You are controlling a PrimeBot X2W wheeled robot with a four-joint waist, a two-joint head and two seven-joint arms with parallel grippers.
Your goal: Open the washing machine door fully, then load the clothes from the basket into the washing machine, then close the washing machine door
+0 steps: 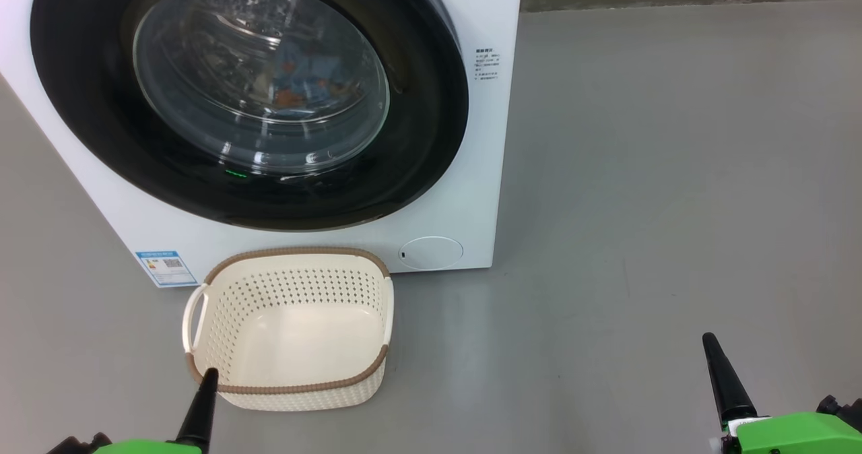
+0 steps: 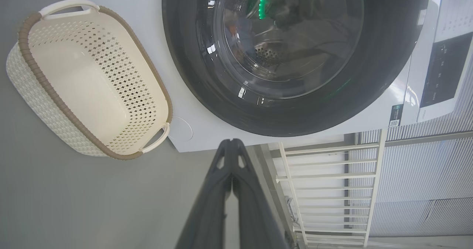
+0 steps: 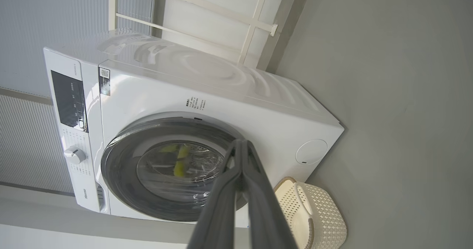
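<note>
The washing machine (image 1: 478,171) stands on the floor with its round black door (image 1: 87,110) shut flat against the front. Through the glass window I make out the clothes (image 1: 303,80), blue and orange, inside the drum. The basket (image 1: 296,390) sits on the floor in front of the machine and holds nothing. My left gripper (image 1: 205,380) is shut, its tip just over the basket's near left rim in the head view. My right gripper (image 1: 710,343) is shut, low at the right, well away from the machine. The door (image 2: 384,75) and basket (image 2: 26,86) also appear in the left wrist view, the machine (image 3: 221,94) in the right wrist view.
Bare grey floor (image 1: 673,205) spreads to the right of the machine. A white railing (image 2: 332,190) and a ribbed wall stand beside and behind it. The machine's control panel (image 3: 68,99) and dial sit at its top.
</note>
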